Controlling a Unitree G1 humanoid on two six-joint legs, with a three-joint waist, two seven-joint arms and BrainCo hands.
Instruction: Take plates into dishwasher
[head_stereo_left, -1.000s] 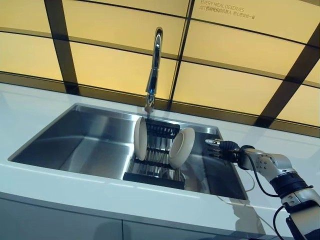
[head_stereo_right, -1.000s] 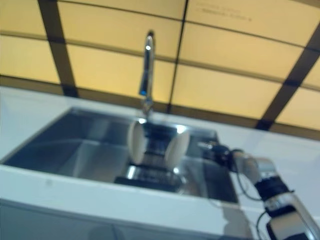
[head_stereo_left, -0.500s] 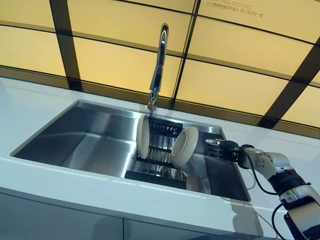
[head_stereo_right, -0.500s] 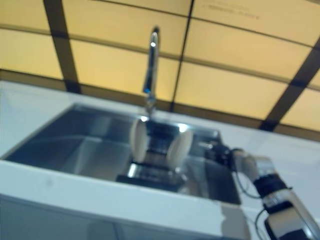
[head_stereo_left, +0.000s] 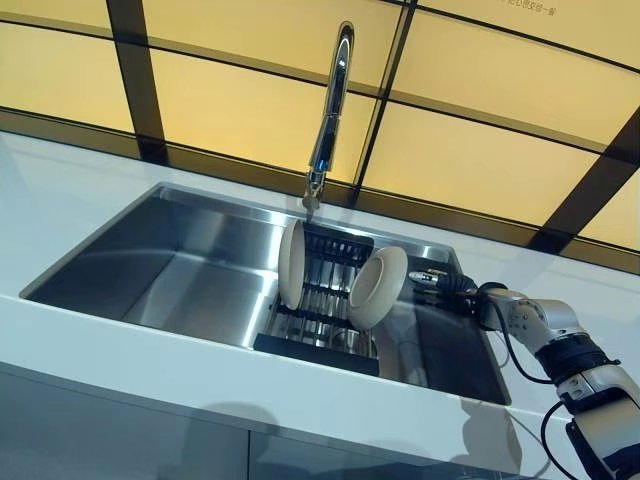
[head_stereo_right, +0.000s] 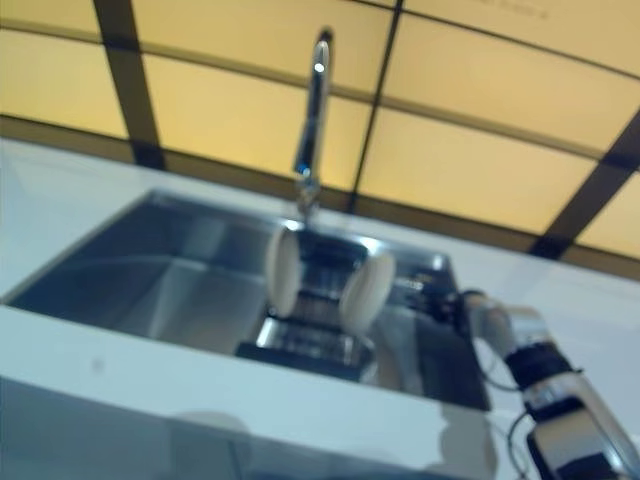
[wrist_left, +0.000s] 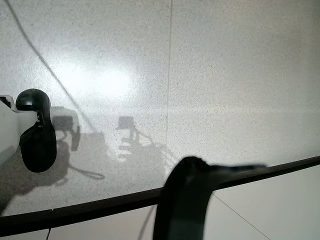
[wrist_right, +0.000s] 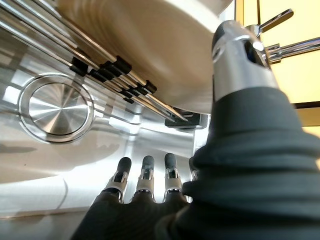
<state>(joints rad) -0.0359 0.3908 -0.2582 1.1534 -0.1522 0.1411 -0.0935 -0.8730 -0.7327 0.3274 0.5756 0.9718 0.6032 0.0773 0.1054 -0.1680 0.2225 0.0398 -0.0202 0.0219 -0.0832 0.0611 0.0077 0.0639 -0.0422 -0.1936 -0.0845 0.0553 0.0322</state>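
Observation:
Two cream plates stand upright in a black rack (head_stereo_left: 318, 328) in the steel sink (head_stereo_left: 170, 270): one on the left (head_stereo_left: 291, 265), one on the right (head_stereo_left: 377, 288), tilted. My right hand (head_stereo_left: 438, 282) reaches over the sink's right part, open, its fingertips just beside the right plate's rim. In the right wrist view the fingers (wrist_right: 145, 175) are straight and hold nothing, and the plate (wrist_right: 150, 40) fills the space above them on the rack's wires (wrist_right: 107, 67). The left wrist view shows only a dark part of my left hand (wrist_left: 185, 200) over a pale floor.
A tall chrome faucet (head_stereo_left: 330, 110) stands behind the rack. A white counter (head_stereo_left: 150, 370) rims the sink. Yellow wall panels with dark strips rise behind. The sink's drain (wrist_right: 55, 107) lies under the rack. The sink's left half holds nothing.
The camera has shifted, so the whole scene sits a little differently. My right hand has closed the gap to the right plate's rim.

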